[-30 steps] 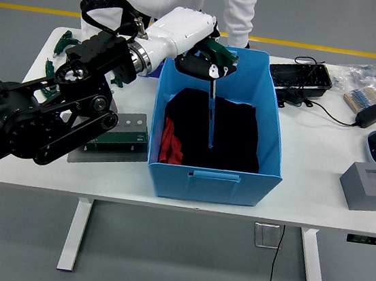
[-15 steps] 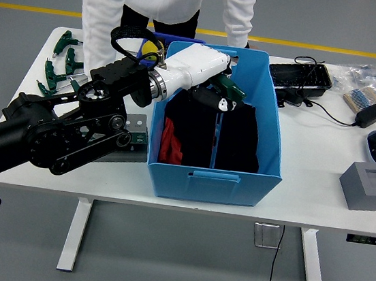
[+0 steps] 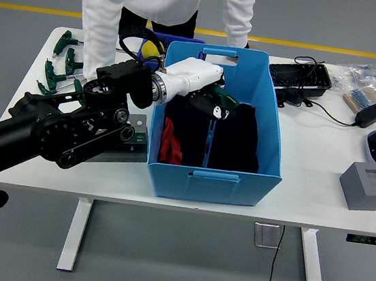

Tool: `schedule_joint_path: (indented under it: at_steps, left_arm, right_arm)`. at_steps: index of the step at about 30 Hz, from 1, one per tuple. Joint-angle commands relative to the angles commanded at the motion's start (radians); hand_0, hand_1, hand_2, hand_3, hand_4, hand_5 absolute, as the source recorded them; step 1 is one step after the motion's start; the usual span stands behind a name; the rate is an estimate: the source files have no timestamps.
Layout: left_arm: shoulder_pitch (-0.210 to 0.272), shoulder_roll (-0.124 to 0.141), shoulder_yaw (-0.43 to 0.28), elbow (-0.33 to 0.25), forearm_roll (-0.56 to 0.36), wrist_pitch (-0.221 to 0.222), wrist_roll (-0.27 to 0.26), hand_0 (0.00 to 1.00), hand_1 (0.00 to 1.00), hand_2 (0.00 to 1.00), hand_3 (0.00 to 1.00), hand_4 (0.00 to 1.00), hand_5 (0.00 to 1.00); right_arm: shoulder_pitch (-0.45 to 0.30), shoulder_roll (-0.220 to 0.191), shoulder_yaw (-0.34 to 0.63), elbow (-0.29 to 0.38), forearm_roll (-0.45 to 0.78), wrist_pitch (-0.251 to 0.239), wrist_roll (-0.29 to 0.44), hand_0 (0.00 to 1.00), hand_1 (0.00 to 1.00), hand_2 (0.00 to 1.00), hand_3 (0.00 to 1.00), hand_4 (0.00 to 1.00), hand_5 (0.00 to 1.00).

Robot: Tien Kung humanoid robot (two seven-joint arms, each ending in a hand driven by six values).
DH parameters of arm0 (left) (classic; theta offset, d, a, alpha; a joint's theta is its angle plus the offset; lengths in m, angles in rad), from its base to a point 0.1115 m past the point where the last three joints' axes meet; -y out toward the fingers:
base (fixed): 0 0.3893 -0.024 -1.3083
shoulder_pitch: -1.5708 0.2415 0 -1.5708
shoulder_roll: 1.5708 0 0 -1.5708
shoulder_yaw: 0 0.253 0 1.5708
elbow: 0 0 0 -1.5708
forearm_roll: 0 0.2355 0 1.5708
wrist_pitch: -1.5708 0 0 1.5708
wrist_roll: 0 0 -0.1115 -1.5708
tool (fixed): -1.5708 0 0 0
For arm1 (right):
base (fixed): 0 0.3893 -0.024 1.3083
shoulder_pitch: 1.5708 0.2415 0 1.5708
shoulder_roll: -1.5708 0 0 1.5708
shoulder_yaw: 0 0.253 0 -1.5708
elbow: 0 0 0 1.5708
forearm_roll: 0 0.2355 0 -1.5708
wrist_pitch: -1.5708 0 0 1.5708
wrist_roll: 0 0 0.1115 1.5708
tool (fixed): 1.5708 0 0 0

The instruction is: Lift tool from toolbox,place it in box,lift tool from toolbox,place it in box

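The box (image 3: 270,140) sits mid-surface (image 3: 318,197) before me, with cloth (image 3: 232,142) inside. My left robot hand (image 3: 210,102) reaches in over its left wall, closed around a tool (image 3: 211,133) whose shaft points down into the box. More tools (image 3: 60,63) lie far left; a person (image 3: 164,0) stands behind.

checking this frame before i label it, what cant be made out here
- Left hand: whether the fingers have let go of the green-handled T-shaped tool; they show, but still around the handle.
- Tool's tip: lost against the black cloth in the blue plastic box.
- Green toolbox base: mostly behind the black arm.
- Person: cut off by the top edge.
- Right hand: out of view.
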Motion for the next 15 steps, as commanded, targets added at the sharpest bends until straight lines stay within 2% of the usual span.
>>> schedule_joint_path:
  at_steps: [4,5,10,11,15]
  left_arm:
    - [-0.001,-0.004,-0.007,0.014,0.005,0.024,-0.023,0.361,0.365,0.508,0.635,0.959,0.752]
    - [-0.005,-0.006,-0.018,0.014,0.013,0.042,-0.036,0.45,0.527,0.668,0.724,0.994,0.751]
    - [-0.018,-0.011,-0.046,0.012,0.028,0.097,-0.078,0.45,0.527,0.668,0.724,0.994,0.751]
    - [-0.019,-0.011,-0.049,0.012,0.03,0.105,-0.085,0.491,0.58,0.717,0.756,0.998,0.76]
    - [-0.019,-0.008,-0.064,0.004,0.033,0.156,-0.122,0.491,0.58,0.717,0.756,0.998,0.76]
  right_arm:
    - [0.003,-0.002,-0.001,0.0,-0.001,0.0,0.0,0.685,0.669,0.725,0.569,0.802,0.677]
    - [0.005,-0.003,0.0,0.001,-0.004,0.0,0.0,0.684,0.667,0.724,0.57,0.801,0.677]
    - [0.01,-0.005,0.005,0.002,-0.018,0.002,-0.004,0.684,0.667,0.724,0.57,0.801,0.677]
    - [0.01,-0.005,0.006,0.003,-0.02,0.002,-0.005,0.684,0.668,0.724,0.57,0.801,0.676]
    - [0.013,-0.006,0.008,0.004,-0.025,0.003,-0.006,0.684,0.668,0.724,0.57,0.801,0.676]
